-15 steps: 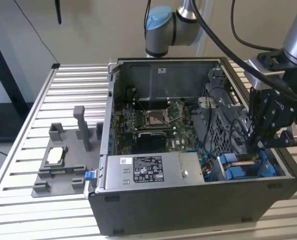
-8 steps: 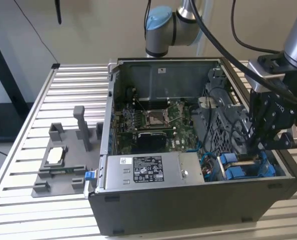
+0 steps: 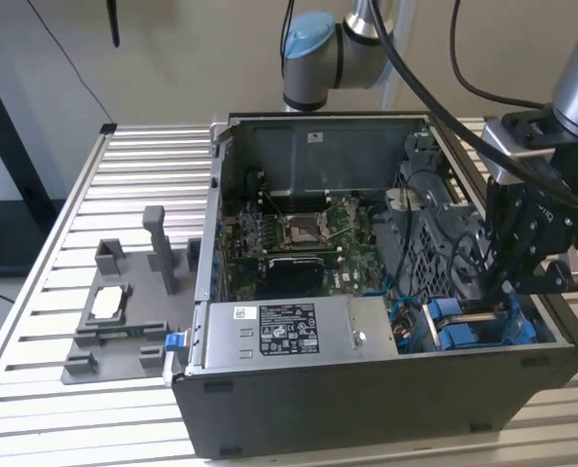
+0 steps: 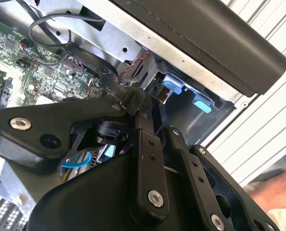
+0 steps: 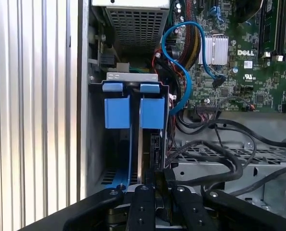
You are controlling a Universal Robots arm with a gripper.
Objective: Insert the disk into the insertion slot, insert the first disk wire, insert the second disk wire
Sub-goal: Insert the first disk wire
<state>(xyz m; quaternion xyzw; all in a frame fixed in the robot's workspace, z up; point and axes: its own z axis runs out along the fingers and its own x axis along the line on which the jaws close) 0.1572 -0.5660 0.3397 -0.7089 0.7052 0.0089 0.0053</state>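
A black-and-white sticker is carried on top of the grey power-supply box in the exterior view. A white strip and a black panel of small white print are seen on it, but none of it can be made out. A small white label is stuck on the inner back wall of the computer case, its print too small to tell. In the first wrist view a short word in bold white capitals is printed on the green motherboard, with a small white sticker and white approval marks set just beside it
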